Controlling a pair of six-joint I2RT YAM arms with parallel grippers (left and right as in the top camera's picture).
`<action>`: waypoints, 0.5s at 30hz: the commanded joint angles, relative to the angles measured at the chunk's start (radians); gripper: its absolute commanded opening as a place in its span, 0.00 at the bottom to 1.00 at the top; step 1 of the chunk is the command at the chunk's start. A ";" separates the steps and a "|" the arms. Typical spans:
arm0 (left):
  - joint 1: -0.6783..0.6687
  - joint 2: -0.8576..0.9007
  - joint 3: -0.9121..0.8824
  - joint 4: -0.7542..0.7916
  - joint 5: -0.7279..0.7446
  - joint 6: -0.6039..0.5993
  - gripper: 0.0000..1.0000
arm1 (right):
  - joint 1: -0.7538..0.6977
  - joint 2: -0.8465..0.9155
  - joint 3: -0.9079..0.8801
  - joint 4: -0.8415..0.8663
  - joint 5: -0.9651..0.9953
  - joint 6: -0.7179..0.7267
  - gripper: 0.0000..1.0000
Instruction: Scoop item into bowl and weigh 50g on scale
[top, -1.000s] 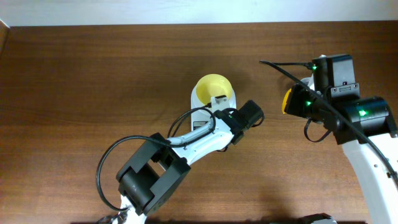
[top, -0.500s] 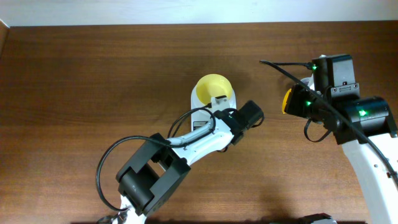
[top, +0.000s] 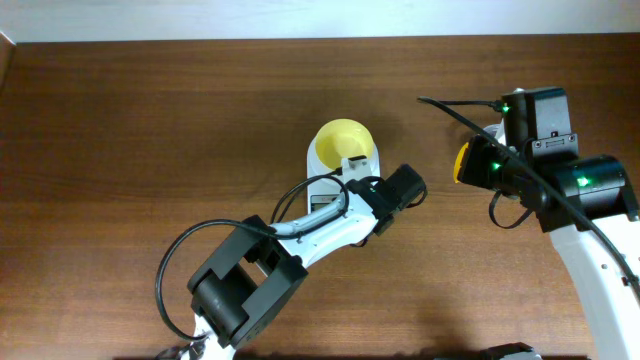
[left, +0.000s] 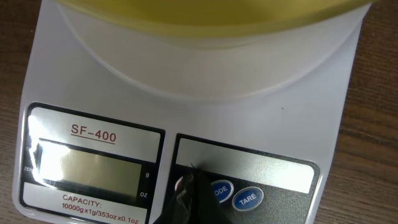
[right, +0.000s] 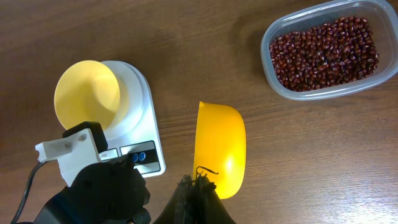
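On the brown wooden table (right: 155, 37), the shut left claw (left: 189, 193) touches the flat white scale (left: 186, 106); the right claw (right: 198, 183) grips a yellow plastic scoop (right: 221, 146).

Dark brown wooden table (top: 150, 130) with a smooth top, under soft indoor light.
The wood fills almost every view; its grain runs from left to right and the surface shines a little. Along the far edge lies a narrow pale whitish strip (top: 300, 20); wall or floor, I cannot tell. Soft shadows fall on the wood.
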 joint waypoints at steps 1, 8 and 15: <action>-0.005 0.026 -0.036 -0.005 0.053 -0.014 0.00 | 0.003 -0.012 0.021 -0.001 0.012 -0.010 0.04; -0.005 -0.016 -0.031 -0.013 0.053 -0.014 0.00 | 0.003 -0.012 0.021 -0.001 0.013 -0.010 0.04; -0.005 -0.071 -0.031 -0.022 0.053 -0.014 0.00 | 0.003 -0.012 0.021 -0.001 0.013 -0.010 0.04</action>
